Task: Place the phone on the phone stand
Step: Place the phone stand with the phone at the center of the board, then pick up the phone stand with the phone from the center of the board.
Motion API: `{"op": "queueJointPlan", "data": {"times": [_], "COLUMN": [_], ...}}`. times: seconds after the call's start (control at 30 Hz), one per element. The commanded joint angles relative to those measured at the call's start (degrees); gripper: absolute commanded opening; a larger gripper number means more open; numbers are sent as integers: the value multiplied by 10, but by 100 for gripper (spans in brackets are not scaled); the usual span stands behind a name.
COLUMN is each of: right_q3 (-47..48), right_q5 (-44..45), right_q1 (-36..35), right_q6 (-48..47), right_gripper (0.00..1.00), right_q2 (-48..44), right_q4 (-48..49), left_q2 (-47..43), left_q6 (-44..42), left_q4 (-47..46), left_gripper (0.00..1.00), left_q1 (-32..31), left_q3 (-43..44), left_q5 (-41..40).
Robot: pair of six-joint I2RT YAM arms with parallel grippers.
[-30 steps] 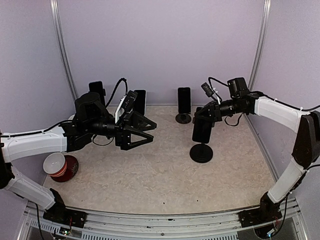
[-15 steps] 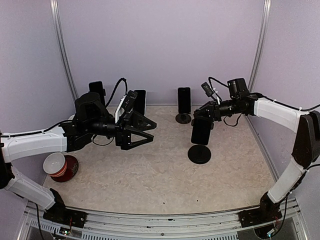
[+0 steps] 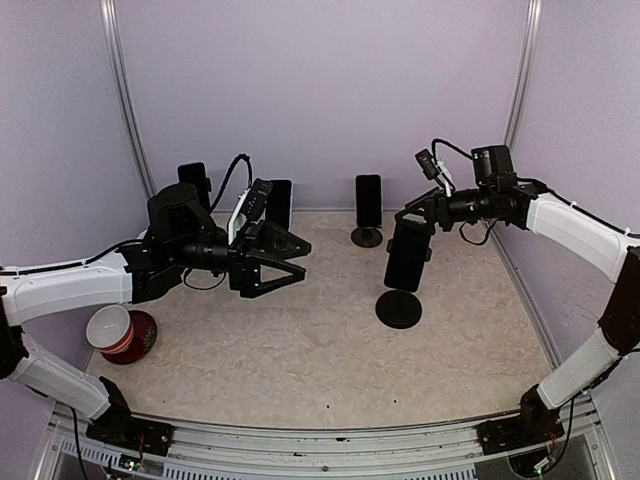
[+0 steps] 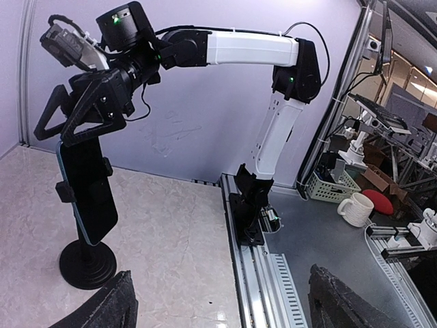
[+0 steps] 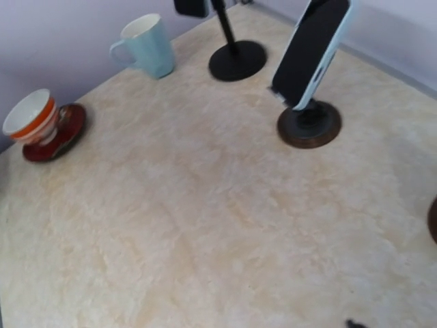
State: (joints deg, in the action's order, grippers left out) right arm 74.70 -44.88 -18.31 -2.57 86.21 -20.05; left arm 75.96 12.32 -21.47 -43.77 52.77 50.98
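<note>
The phone stands upright on the phone stand, right of centre in the top view, with the stand's side clips against its edges. The right gripper sits at the phone's top edge. It seems to touch it, but it is opening and does not pinch it. Left of centre, the left gripper is spread wide and holds nothing. A cup sits at lower left.

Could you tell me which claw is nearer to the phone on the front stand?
Right. The right claw is letting go of the phone's top end; the left claw hangs open, well apart to its left.
</note>
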Motion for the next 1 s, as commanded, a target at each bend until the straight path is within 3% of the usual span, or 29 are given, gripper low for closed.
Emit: {"op": "queueJointPlan", "data": {"times": [0.0,0.17,0.5,0.73,0.97], "right_q3": [-7,-8,-5,10,72], "right_q5": [53,191,505,614,744], "right_q1": [-6,-36,-146,-209,-263], "right_q6": [36,119,257,331,424], "right_gripper": [82,100,100,100,100], "right_q2": [-37,-72,-124,-105,-47], "right_q4": [-13,-24,-57,-75,-165], "left_q2": [-14,-14,-16,-18,-20], "left_q6": [-7,-6,-4,-6,-6], "left_q4": [-14,-15,-17,-15,-15], "left_gripper": [84,84,85,85,86], "left_q1": [4,5,7,9,10], "left_q3": [7,7,6,6,6], "left_q5": [2,1,0,-4,-4]}}
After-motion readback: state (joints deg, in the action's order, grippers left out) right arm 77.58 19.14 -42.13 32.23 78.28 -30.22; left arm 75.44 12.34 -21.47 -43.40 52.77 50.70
